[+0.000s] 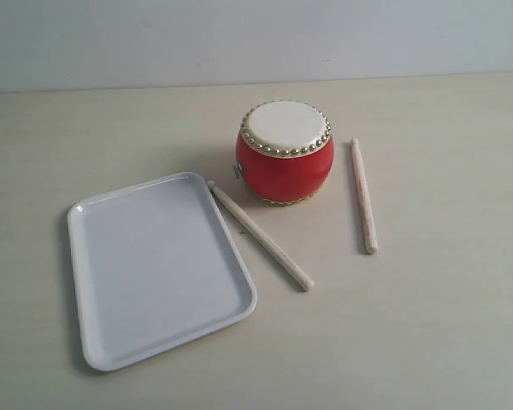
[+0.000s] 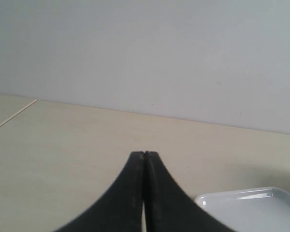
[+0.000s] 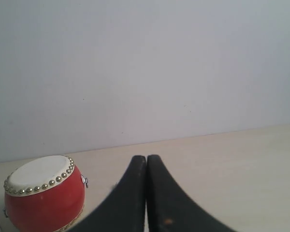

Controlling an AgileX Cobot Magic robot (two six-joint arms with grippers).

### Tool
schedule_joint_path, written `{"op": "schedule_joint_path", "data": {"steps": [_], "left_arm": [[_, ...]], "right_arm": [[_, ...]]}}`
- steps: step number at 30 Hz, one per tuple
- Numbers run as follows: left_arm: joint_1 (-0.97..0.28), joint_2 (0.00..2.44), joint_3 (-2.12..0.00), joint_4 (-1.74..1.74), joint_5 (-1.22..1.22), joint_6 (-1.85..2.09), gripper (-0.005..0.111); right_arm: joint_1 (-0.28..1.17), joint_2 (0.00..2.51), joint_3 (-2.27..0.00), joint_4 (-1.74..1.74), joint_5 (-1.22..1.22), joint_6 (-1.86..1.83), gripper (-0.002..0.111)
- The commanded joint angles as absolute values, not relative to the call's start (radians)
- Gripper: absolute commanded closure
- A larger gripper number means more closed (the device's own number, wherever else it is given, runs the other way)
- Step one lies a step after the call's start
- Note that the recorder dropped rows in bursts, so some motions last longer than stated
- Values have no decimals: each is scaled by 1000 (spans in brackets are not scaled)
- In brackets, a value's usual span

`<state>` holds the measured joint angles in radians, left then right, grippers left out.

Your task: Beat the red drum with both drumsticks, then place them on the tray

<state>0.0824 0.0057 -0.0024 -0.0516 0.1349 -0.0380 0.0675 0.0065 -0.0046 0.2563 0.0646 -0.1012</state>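
The red drum (image 1: 285,154) stands upright near the middle of the table, cream head up; the right wrist view also catches the drum (image 3: 44,195). One drumstick (image 1: 259,234) lies slanted between drum and tray, touching neither that I can tell. The other drumstick (image 1: 364,195) lies on the table to the drum's right. The white tray (image 1: 158,269) sits empty at the front left; a corner of the tray (image 2: 251,208) shows in the left wrist view. My left gripper (image 2: 144,154) and right gripper (image 3: 146,157) are both shut and empty. Neither arm appears in the exterior view.
The pale wooden table (image 1: 445,325) runs back to a plain grey-white wall (image 1: 239,38). A thin seam or table edge (image 2: 13,115) shows in the left wrist view.
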Motion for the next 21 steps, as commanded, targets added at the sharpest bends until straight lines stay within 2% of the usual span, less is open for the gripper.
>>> {"op": "schedule_joint_path", "data": {"steps": [1, 8, 21], "left_arm": [[77, 0, 0, -60, 128, -35, 107], [77, 0, 0, -60, 128, -35, 107], [65, 0, 0, -60, 132, -35, 107]], "right_arm": [[63, 0, 0, 250, 58, -103, 108], [63, 0, 0, 264, 58, -91, 108], [63, 0, 0, 511, 0, 250, 108]]}}
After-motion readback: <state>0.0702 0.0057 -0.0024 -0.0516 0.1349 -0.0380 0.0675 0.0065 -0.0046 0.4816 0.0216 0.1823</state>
